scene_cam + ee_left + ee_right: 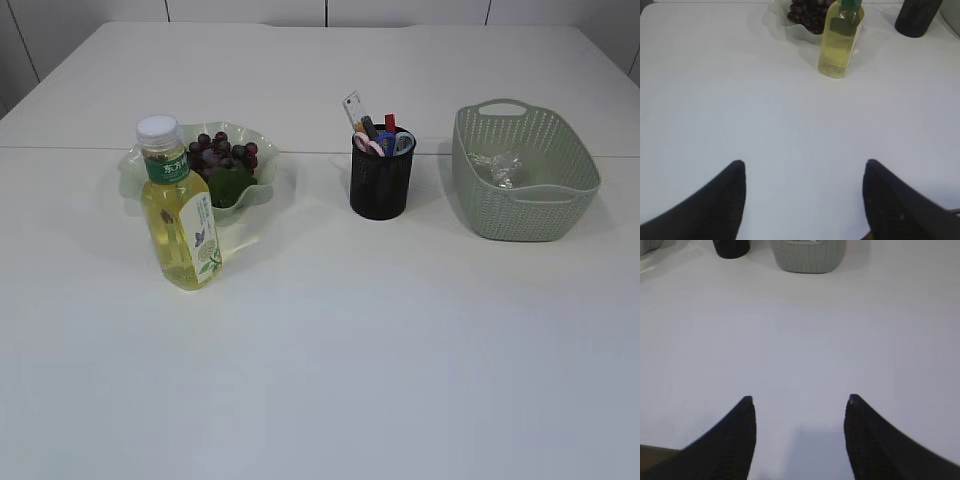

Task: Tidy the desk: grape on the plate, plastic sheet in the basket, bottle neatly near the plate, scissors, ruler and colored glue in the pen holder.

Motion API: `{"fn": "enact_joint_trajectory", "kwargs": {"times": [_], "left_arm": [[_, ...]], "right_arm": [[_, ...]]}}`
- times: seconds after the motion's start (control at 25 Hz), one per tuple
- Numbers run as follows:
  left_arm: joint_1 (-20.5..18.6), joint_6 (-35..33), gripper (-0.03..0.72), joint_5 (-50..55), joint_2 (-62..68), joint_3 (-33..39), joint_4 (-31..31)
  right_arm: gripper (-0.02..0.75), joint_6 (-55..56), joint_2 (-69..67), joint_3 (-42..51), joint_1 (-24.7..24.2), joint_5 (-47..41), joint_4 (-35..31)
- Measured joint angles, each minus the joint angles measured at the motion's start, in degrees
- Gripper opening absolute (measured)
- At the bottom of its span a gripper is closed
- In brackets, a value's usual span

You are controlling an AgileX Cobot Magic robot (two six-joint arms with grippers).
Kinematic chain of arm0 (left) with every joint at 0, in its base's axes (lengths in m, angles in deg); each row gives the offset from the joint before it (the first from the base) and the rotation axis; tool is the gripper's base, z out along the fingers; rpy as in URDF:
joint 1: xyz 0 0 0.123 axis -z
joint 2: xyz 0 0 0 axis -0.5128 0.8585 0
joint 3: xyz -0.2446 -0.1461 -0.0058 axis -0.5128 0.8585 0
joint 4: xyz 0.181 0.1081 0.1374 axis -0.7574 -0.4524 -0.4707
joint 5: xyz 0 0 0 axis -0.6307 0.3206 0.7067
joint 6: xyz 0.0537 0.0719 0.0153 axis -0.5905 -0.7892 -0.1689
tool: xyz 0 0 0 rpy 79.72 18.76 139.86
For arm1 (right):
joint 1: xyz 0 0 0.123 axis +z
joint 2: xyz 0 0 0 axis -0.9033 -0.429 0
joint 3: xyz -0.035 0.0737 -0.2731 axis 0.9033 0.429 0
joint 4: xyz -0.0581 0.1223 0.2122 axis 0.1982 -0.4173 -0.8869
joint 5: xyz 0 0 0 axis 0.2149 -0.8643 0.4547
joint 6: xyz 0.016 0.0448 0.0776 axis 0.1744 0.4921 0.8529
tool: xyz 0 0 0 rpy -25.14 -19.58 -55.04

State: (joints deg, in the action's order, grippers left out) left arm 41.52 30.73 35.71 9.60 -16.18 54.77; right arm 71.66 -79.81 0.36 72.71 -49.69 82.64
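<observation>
Bright, even light from overhead casts soft shadows beside the bottle (180, 205); wrist views look blurry (slightly washed out).

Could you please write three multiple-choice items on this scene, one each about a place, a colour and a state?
1. Where does the bottle stand?
A. In the basket
B. Just in front of the plate
C. Behind the pen holder

2. What colour is the pen holder?
A. Black
B. Green
C. White

3. How do the two grippers stand?
A. Both shut on tools
B. Left open, right shut on the bottle
C. Both open and empty

Answers:
1. B, since the bottle is upright at the front edge of the plate that holds the grapes.
2. A, since it is a black mesh cup, while the basket is green.
3. C, since the left gripper and the right gripper each show spread fingers with only bare table between.
</observation>
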Motion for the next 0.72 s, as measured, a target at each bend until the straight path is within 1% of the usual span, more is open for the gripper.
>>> {"fn": "enact_joint_trajectory", "kwargs": {"times": [0.12, 0.24, 0.48, 0.72], "left_arm": [[0.0, 0.0, 0.531, -0.03, 0.0, 0.0, 2.33], [0.0, 0.0, 0.529, -0.13, 0.0, 0.0, 2.96], [0.0, 0.0, 0.512, -0.36, 0.0, 0.0, 3.19], [0.0, 0.0, 0.51, -0.36, 0.0, 0.0, 3.19]], "right_arm": [[0.449, 0.02, 0.0, 0.96, 0.0, 2.62, 1.4], [0.449, -1.18, 0.0, 2.14, 0.0, 4.74, 1.13], [0.449, -2.3, 0.0, 2.19, 0.0, 5.16, 0.68], [0.449, -2.3, 0.0, 2.19, 0.0, 5.16, 0.68]]}}
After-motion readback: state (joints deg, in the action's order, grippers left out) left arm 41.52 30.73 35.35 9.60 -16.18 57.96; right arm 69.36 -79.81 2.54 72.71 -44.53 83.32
